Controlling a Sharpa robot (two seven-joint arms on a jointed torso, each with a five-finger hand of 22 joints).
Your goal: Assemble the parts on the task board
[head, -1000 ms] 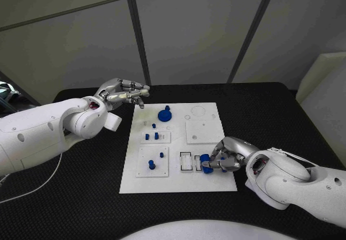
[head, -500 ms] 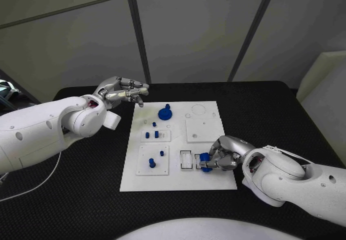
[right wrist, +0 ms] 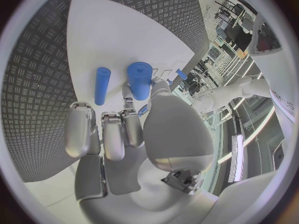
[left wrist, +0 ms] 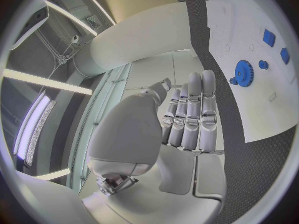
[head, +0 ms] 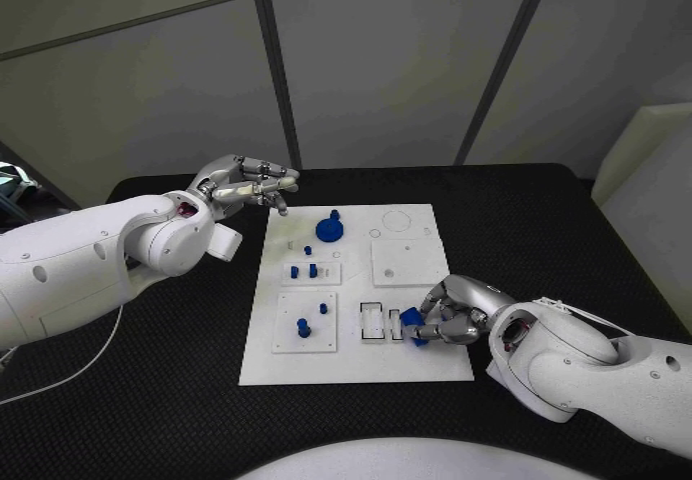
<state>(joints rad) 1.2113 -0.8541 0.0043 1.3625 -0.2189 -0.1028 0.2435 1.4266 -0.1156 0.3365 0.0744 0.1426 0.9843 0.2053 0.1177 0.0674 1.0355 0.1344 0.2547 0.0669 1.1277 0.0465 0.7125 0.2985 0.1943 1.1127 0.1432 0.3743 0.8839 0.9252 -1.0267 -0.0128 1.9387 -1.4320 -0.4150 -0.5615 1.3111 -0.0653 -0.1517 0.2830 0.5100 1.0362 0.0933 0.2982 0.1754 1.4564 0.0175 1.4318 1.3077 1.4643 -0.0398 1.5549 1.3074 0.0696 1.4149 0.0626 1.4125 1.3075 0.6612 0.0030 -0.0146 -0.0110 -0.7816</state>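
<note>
Cylinder (right wrist: 140, 79), smooth blue, in right hand (head: 454, 312)

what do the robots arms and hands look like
Both arms are smooth, glossy white shells with rounded joints. The left arm has a reddish patch at the wrist. Each ends in a silver metal hand with segmented fingers: left hand, right hand.

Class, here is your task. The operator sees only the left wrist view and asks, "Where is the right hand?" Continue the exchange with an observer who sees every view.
Observer: The right hand is over the near right part of the board.
Operator: Is it holding anything?
Observer: Yes, its fingers pinch a thick blue cylinder.
Operator: Anything close to that?
Observer: A thinner blue peg sits on the board beside the cylinder, not touching it.
</note>
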